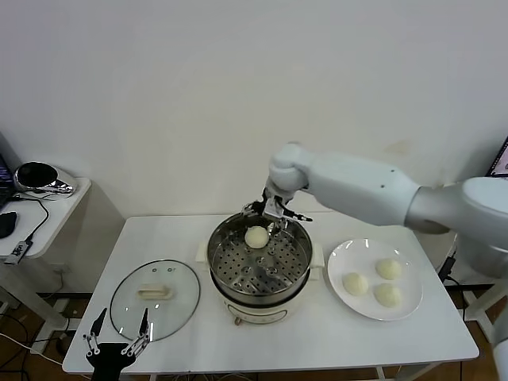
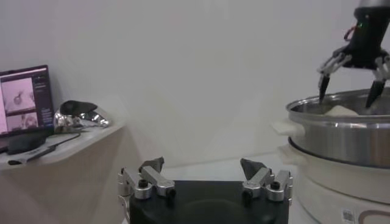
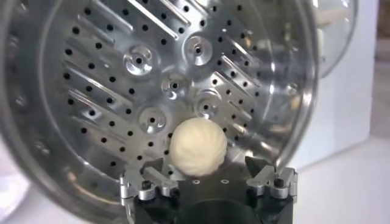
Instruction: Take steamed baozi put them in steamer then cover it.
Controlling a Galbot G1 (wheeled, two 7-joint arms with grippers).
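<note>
One steamed baozi [image 1: 256,236] [image 3: 197,146] lies loose on the perforated tray at the back of the steamer [image 1: 219,268] [image 3: 122,91] [image 2: 341,137]. My right gripper [image 1: 274,213] [image 3: 204,163] hovers just above that bun, open, with its fingers spread on either side and clear of it. Three more baozi [image 1: 355,283] [image 1: 389,268] [image 1: 387,294] rest on a white plate to the steamer's right. The glass cover [image 1: 131,305] lies flat on the table left of the steamer. My left gripper [image 1: 117,333] [image 2: 203,165] waits open and empty at the table's front left edge.
The white plate [image 1: 341,258] sits near the table's right side. A side table [image 1: 55,206] stands at the far left with a shiny silver object [image 1: 36,176] [image 2: 79,114] and a laptop [image 2: 24,100] on it. A white wall is close behind.
</note>
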